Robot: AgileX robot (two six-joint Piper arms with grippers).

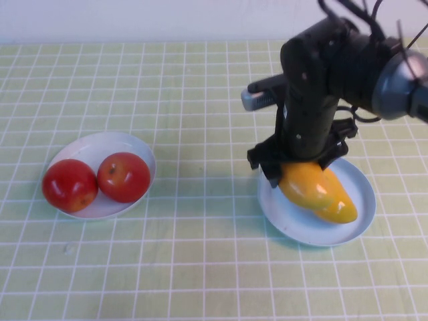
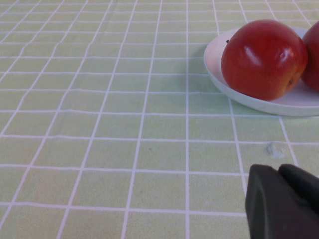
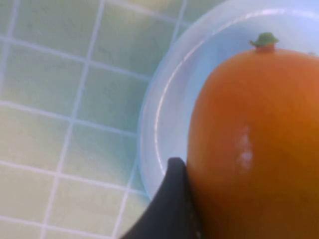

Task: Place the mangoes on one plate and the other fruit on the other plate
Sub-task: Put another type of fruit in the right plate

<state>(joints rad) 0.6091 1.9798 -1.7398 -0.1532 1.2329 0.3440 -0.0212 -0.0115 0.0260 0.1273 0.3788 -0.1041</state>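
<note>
A yellow-orange mango point(image 1: 319, 192) lies on the light blue plate point(image 1: 301, 231) at the right. My right gripper point(image 1: 301, 170) reaches down from above and is shut on its orange stem end. In the right wrist view one dark finger point(image 3: 172, 204) presses against the mango point(image 3: 254, 144) over the light blue plate point(image 3: 164, 124). Two mangoes show. Two red apples point(image 1: 70, 185) point(image 1: 124, 176) sit side by side on the white plate point(image 1: 100, 139) at the left. My left gripper point(image 2: 284, 199) is shut and empty, hovering low beside the white plate point(image 2: 214, 59) and an apple point(image 2: 263, 59).
A light green checked cloth point(image 1: 200, 100) covers the whole table. A small pale speck point(image 2: 274, 149) lies on the cloth near the white plate. The right arm's dark body point(image 1: 321, 73) stands over the far side of the blue plate.
</note>
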